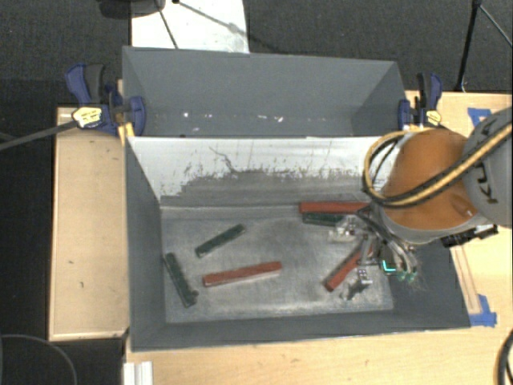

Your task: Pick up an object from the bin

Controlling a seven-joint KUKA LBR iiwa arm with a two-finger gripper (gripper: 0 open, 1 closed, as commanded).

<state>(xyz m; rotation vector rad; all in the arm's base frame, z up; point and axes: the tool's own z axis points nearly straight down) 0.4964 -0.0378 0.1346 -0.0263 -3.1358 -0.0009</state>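
While my arm leans in from the right under its orange wrist cover [425, 187], my pincer [362, 273] hangs low over the right end of the grey metal bin [264, 167], touching or just beside a short red-brown flat stick [340, 276] that lies slantwise on the floor. Whether the pincer is spread, pressed together or already nipping that stick I cannot tell; its tip and the stick run together in the clutter of metal and cable. Being the nearest thing, the stick looks the likeliest pick, and nothing is lifted yet.

A long bar, red-brown with a dark green edge [333, 208], rests along the foot of the back wall just behind the pincer, a spot I judge awkward to close around. Well apart to the left lie a longer red-brown stick [241, 275], a dark green stick [220, 240] and another dark green stick [179, 279] by the left wall. All lie flat and separate, so none blocks the approach.
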